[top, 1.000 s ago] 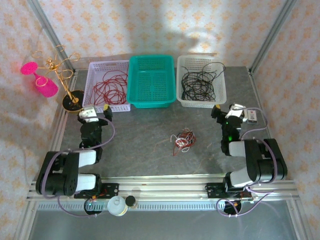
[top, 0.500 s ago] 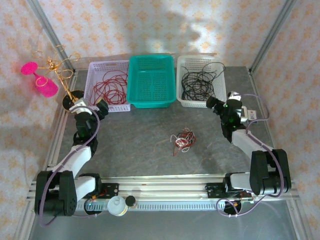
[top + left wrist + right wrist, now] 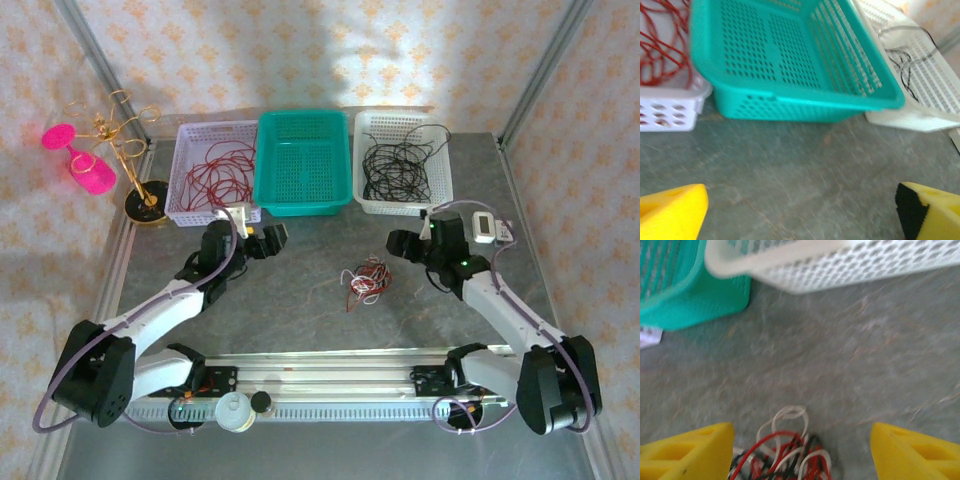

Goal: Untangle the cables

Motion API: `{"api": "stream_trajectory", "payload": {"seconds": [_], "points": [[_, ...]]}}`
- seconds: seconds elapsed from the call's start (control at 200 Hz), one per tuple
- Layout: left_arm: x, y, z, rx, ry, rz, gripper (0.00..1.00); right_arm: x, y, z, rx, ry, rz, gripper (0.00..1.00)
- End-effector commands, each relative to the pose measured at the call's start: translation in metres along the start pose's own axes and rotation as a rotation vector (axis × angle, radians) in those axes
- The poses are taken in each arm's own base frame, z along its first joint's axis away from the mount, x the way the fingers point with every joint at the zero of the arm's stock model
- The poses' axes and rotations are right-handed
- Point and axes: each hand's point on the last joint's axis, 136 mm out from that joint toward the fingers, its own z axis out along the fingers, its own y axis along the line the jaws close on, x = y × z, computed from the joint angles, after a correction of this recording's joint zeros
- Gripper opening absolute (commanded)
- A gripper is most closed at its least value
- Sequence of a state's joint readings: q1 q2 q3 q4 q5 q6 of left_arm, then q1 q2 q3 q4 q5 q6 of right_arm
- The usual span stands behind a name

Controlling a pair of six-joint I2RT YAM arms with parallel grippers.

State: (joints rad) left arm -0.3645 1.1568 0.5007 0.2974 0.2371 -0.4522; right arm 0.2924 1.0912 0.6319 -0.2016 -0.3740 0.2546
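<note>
Red, white, black cables (image 3: 365, 281) knotted together

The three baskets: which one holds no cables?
The teal basket in the middle; the white basket left of it holds red cables, the right one black cables.

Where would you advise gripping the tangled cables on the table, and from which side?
Take the white loop that sticks out of the cables toward the white basket, coming down from above with the right gripper, whose open jaws point at the knot. The bundle lies flat, so a free loop probably pinches more cleanly than the middle.
</note>
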Motion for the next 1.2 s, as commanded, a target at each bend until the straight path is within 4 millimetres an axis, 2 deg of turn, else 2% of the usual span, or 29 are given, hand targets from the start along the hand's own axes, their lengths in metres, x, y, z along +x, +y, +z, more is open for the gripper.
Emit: {"api": "stream_trajectory", "payload": {"seconds": [0.0,0.07,0.145,0.235,0.36,0.566,0.811,0.901,0.966,1.006,1.116,1.191], "points": [[0.022,-0.024,0.004,0.083,0.1,-0.003,0.99,0.02,0.018,-0.009,0.019,0.106,-0.052,0.72],[0.031,-0.04,0.004,0.153,0.114,0.013,0.97,0.023,0.029,-0.01,0.043,0.125,-0.103,0.71],[0.036,-0.047,0.006,0.198,0.121,-0.007,0.91,0.027,0.039,-0.01,0.065,0.155,-0.15,0.66],[0.039,-0.053,0.009,0.239,0.132,-0.023,0.89,0.029,0.038,-0.012,0.142,0.178,-0.198,0.62],[0.042,-0.058,0.013,0.263,0.141,-0.026,0.88,0.043,0.033,-0.005,0.21,0.242,-0.214,0.58],[0.042,-0.064,0.015,0.29,0.149,-0.016,0.86,0.062,0.031,0.008,0.293,0.292,-0.199,0.44],[0.045,-0.066,0.019,0.297,0.165,-0.013,0.86,0.054,0.031,0.019,0.345,0.266,-0.193,0.29],[0.045,-0.069,0.018,0.307,0.167,-0.008,0.85,0.052,0.031,0.019,0.355,0.264,-0.198,0.29],[0.046,-0.069,0.018,0.306,0.168,-0.004,0.85,0.051,0.031,0.018,0.359,0.267,-0.206,0.4],[0.046,-0.068,0.019,0.299,0.166,-0.004,0.85,0.051,0.03,0.017,0.365,0.265,-0.21,0.43],[0.046,-0.066,0.018,0.292,0.16,0.002,0.85,0.048,0.031,0.018,0.376,0.261,-0.222,0.43],[0.046,-0.066,0.018,0.296,0.156,-0.001,0.85,0.046,0.032,0.02,0.38,0.259,-0.231,0.4]]}}
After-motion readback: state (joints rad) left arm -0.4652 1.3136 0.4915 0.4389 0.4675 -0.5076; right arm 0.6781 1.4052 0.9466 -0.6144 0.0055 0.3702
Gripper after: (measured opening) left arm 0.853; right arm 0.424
